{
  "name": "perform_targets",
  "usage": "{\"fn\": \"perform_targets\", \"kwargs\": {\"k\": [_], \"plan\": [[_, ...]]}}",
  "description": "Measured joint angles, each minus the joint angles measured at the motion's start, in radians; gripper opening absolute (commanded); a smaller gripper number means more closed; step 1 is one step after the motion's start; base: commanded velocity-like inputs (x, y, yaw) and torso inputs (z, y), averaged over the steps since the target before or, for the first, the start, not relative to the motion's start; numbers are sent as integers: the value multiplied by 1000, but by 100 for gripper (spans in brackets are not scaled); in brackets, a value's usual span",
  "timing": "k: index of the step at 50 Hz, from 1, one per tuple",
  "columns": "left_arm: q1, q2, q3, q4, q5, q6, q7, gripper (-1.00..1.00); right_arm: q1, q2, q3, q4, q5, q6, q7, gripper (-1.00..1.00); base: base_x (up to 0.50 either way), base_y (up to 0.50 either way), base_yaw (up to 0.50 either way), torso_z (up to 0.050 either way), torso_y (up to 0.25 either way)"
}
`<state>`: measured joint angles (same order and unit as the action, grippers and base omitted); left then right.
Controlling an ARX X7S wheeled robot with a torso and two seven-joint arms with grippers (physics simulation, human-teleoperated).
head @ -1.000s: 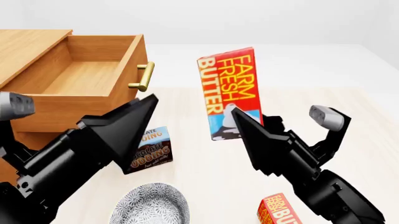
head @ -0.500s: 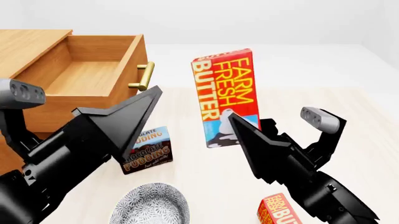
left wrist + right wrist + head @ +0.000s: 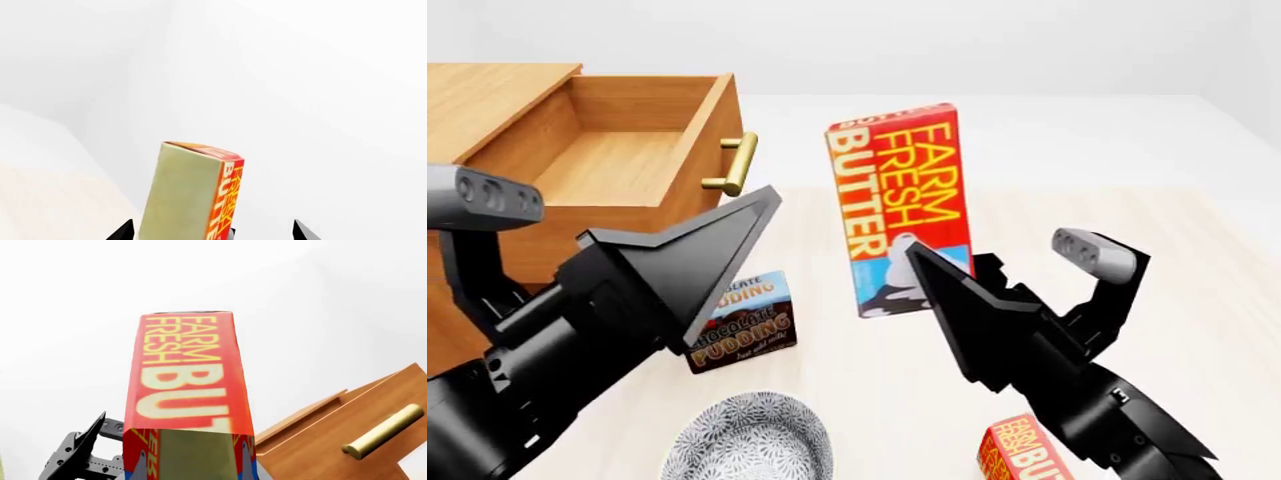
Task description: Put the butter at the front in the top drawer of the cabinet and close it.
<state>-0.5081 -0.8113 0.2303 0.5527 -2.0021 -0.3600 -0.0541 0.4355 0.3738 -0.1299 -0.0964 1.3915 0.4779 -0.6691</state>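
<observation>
A butter carton [image 3: 897, 205], red and orange with yellow lettering, hangs upright above the table, and my right gripper [image 3: 916, 256] is shut on its lower end. It fills the right wrist view as butter [image 3: 190, 390]. The cabinet [image 3: 487, 95] stands at the far left with its top drawer [image 3: 627, 160] pulled open and nothing visible inside; the brass handle [image 3: 734, 165] faces the carton. My left gripper [image 3: 741, 215] is open below the drawer front, to the carton's left. In the left wrist view the butter [image 3: 193, 190] appears beyond its spread fingertips.
A second identical butter carton [image 3: 1025, 452] lies at the near edge by my right arm. A dark chocolate pudding box [image 3: 745, 320] stands behind my left gripper's finger. A patterned bowl [image 3: 754, 440] sits at the front.
My right gripper has carried the butter leftward toward the drawer and straightened it. My left arm has shifted slightly up and right.
</observation>
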Motion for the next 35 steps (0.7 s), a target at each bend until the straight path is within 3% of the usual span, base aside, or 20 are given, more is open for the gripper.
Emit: {"fn": "perform_targets", "kwargs": {"k": [35], "plan": [[-10,6,8,-28,-15,-16,34,100,18,-5,-38,28,-1,13,-16,-100,0,0,0,1,1]]}}
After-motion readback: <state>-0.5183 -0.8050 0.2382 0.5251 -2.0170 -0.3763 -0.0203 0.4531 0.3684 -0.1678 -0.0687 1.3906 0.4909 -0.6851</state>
